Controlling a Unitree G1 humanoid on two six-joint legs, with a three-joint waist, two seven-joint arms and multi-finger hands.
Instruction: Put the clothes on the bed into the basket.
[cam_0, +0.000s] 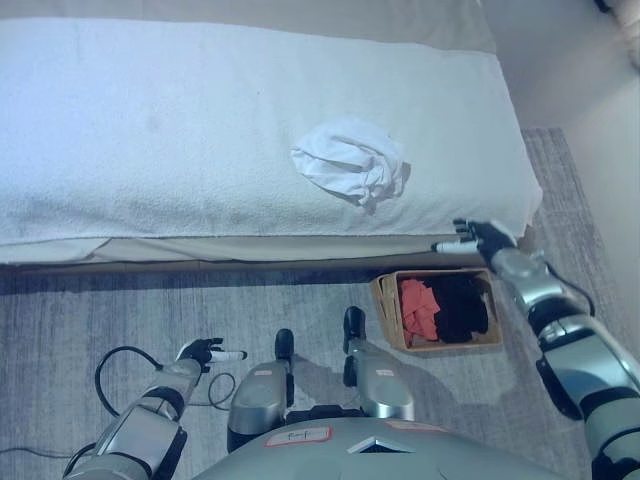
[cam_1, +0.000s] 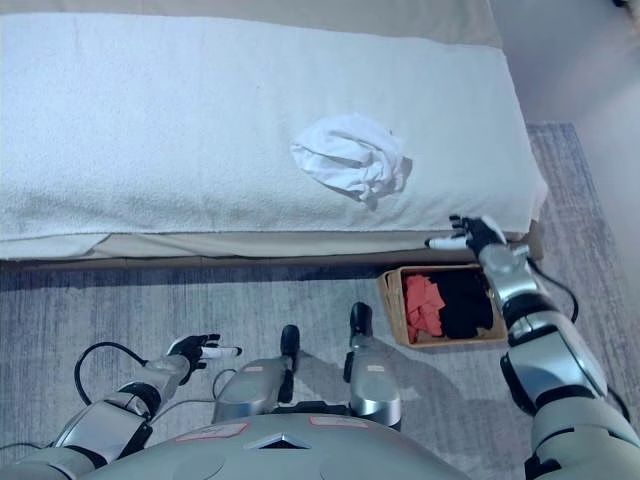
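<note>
A crumpled white garment (cam_0: 350, 160) lies on the bed (cam_0: 150, 130), near its right front part. A brown basket (cam_0: 395, 318) stands on the rug below the bed's front edge and holds a red cloth (cam_0: 420, 308) and a black cloth (cam_0: 462, 305). My right hand (cam_0: 478, 238) hovers open above the basket's far rim, by the bed's front right corner, holding nothing. My left hand (cam_0: 203, 352) hangs low at the lower left over the rug, fingers relaxed and empty.
The bed is covered with a white blanket over a beige mattress edge (cam_0: 250, 248). A grey rug (cam_0: 150, 310) covers the floor in front of it. Bare floor (cam_0: 590, 90) runs along the bed's right side.
</note>
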